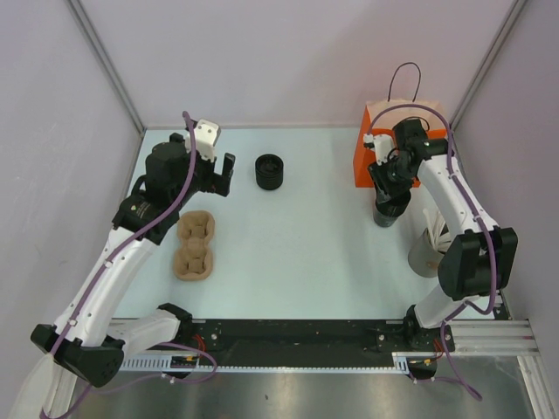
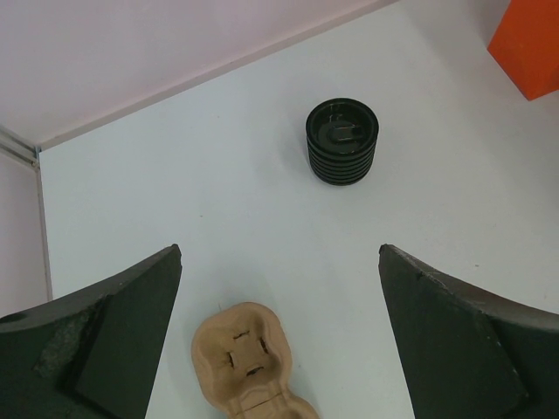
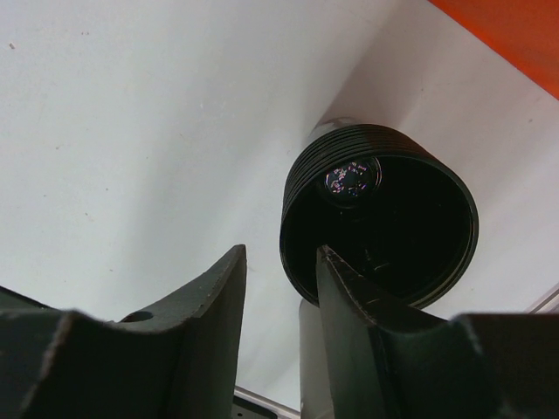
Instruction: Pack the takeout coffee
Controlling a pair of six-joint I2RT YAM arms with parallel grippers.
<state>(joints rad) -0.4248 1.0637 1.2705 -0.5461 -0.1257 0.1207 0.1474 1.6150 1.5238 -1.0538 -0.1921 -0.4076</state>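
Observation:
A stack of black lids stands at the back middle of the table and shows ahead in the left wrist view [image 2: 341, 140]. My left gripper [image 1: 214, 179] is open and empty [image 2: 279, 253], to the left of this stack and above the far end of the brown pulp tray [image 1: 194, 246] [image 2: 249, 358]. A stack of nested cups stands by the orange bag. My right gripper [image 1: 389, 194] hovers over it with jaws a narrow gap apart [image 3: 281, 249]. Its right finger overlaps the top cup's near rim [image 3: 384, 218].
An orange bag with a black handle [image 1: 365, 161] stands at the back right, and shows in the left wrist view [image 2: 528, 44] and the right wrist view [image 3: 515, 35]. A grey tub of white sticks [image 1: 425, 253] stands at the right edge. White walls enclose the table.

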